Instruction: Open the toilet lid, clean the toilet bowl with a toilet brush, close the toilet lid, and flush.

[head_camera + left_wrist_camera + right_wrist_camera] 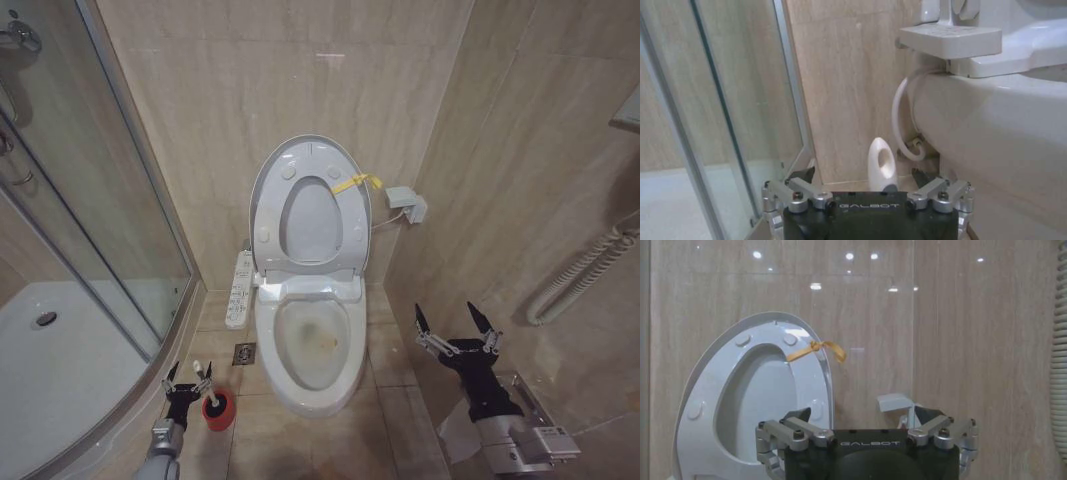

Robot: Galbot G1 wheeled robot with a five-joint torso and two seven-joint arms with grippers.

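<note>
Upright against the beige marbled wall tiles, the toilet lid (pixel 268 190) stands open, a glossy white oval with the ring-shaped seat (pixel 345 205) raised against it and a yellow ribbon (pixel 357 182) tied at the edge. Below, the toilet bowl (pixel 310 345) is a smooth white ceramic oval with a brownish stain inside. The toilet brush (pixel 203 367) stands in a small round red holder cup (pixel 218 410) on the floor tiles, left of the bowl; its white handle ends in a rounded loop. The left gripper (pixel 187 377) sits low around that handle top, its 2 dark fingers spread apart. The right gripper (pixel 457 322) hovers right of the bowl, fingers wide apart, holding nothing.
</note>
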